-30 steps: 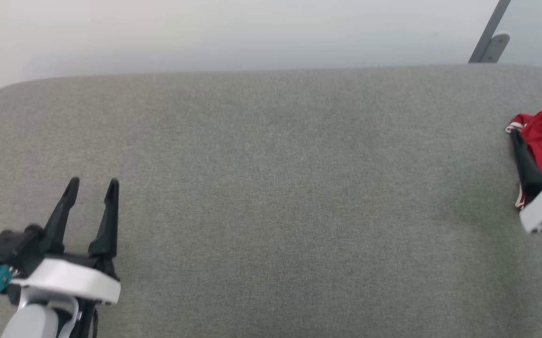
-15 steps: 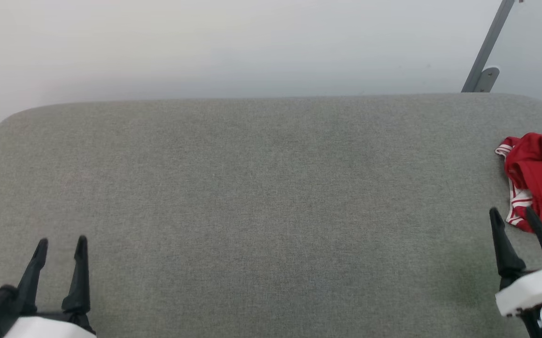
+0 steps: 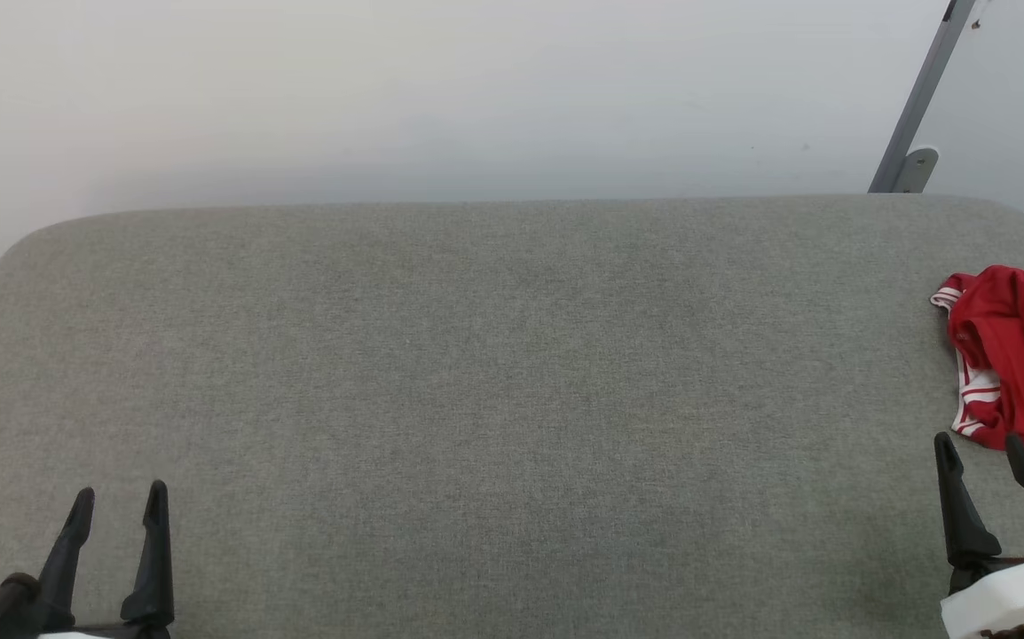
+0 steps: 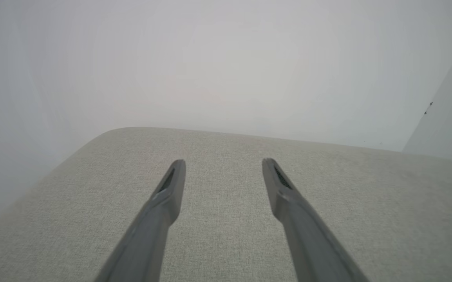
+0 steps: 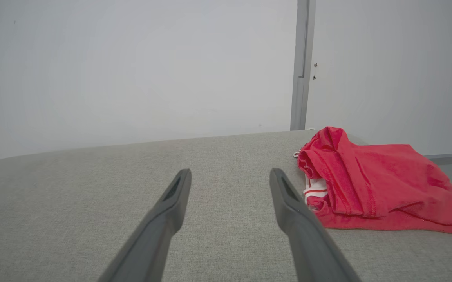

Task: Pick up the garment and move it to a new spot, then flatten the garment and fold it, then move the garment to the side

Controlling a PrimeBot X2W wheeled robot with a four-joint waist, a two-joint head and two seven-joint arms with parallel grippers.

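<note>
The worktop (image 3: 494, 373) is a flecked grey-green weave, warmer in tone at the left and darker toward the lower right. It reads paler and more beige-grey in the wrist views. At its right edge the garment (image 3: 1022, 355) is a strong, plain red. A striped trim (image 3: 973, 399) of red and white bands runs along the garment's left side, and a narrower striped bit shows at its far left tip. In the right wrist view the red looks slightly pinker, perhaps from the light. The left gripper (image 3: 121, 490) and right gripper (image 3: 979, 438) are black, and look dark grey in the wrist views. The right one's housing (image 3: 1009, 596) is white. The wall (image 3: 441, 89) behind is plain off-white, and the post (image 3: 920, 98) against it is mid-grey.
</note>
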